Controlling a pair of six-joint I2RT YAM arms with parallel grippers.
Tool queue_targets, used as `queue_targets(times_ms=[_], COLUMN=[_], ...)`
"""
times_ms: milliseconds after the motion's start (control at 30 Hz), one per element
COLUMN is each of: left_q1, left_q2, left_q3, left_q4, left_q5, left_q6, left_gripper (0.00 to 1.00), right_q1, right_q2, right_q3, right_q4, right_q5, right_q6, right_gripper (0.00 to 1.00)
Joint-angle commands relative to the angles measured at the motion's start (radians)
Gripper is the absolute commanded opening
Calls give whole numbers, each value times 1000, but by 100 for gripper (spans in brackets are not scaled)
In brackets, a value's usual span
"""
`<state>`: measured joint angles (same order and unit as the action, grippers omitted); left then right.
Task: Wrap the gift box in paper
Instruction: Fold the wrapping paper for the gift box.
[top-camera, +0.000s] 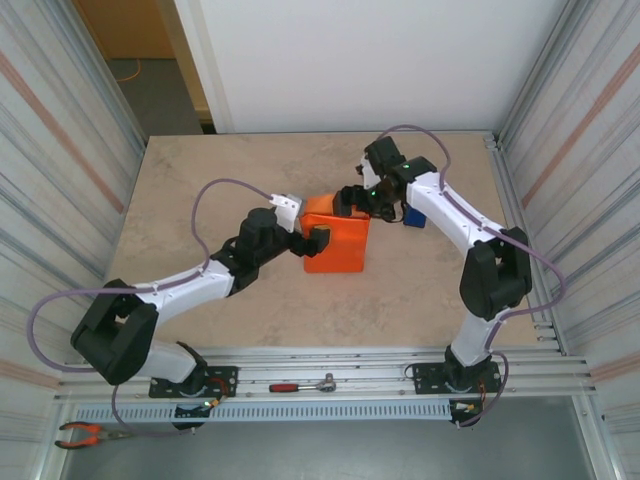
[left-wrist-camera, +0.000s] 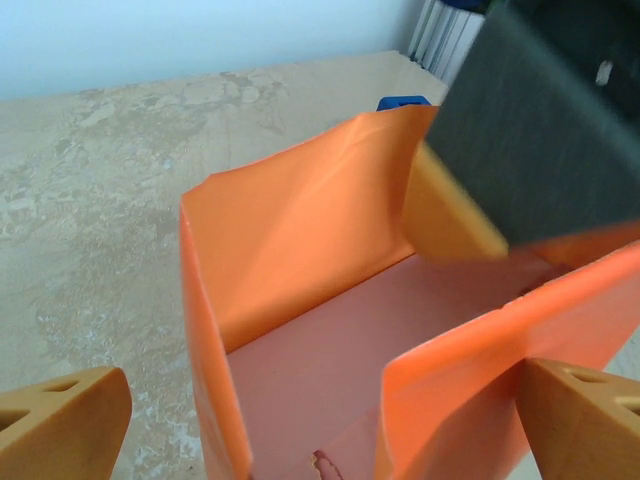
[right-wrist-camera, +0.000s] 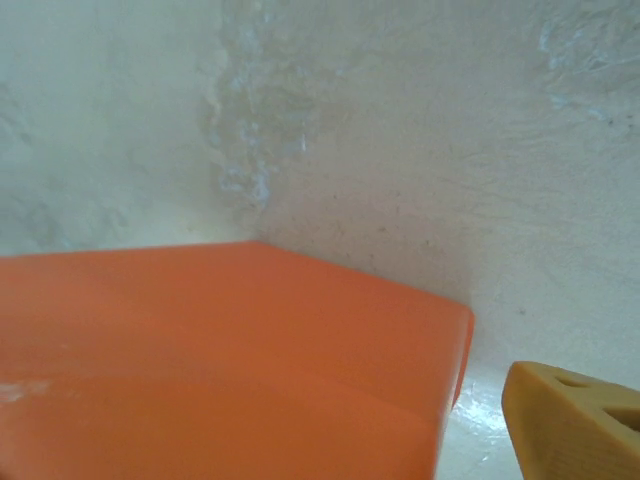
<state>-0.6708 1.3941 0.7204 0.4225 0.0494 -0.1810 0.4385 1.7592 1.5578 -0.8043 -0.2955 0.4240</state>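
The paper (top-camera: 340, 252) is seen near the middle of the tabletop (top-camera: 200, 170), folded up into upright orange walls. The gift box (top-camera: 324, 213) appears to be between the walls of that bundle, though box and sheet are hard to tell apart. The near wall stands upright, and its long edge runs roughly left to right across the tabletop.

Wide bare surface is left on the left, near and far sides. On the right, room is narrowed by the blue tape dispenser (top-camera: 413, 216), which lies near the bundle.

The left hand (top-camera: 312, 241) is set at the bundle's near-left edge, released. In its wrist view its fingers (left-wrist-camera: 62, 425) are spread wide, one clear of the paper and the other just beside a raised flap.

The right hand (top-camera: 355, 198) is placed over the far edge. One fingertip (right-wrist-camera: 575, 420) is seen beside a flat orange face, and that hand is released.
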Motion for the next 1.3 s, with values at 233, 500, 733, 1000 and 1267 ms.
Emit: queue_targets(times_ms=[233, 500, 733, 1000, 1267], left_q1=[-15, -39, -68, -120, -134], left_q2=[13, 29, 77, 150, 152], left_q3=[57, 91, 114, 154, 127], left_q4=[10, -2, -14, -57, -59], left_q5=[-67, -113, -211, -456, -477], left_q6=[18, 25, 64, 148, 133], left_gripper=[99, 99, 99, 99, 98], right_q1=[-46, -35, -23, 50, 75], right_q2=[-316, -500, -530, -518, -425], right_q3=[-183, -448, -551, -616, -589], right_q4=[192, 374, 441, 562, 653], right_q5=[63, 47, 49, 103, 197], right_q6=[115, 122, 132, 110, 119], right_gripper=[98, 98, 98, 98, 99])
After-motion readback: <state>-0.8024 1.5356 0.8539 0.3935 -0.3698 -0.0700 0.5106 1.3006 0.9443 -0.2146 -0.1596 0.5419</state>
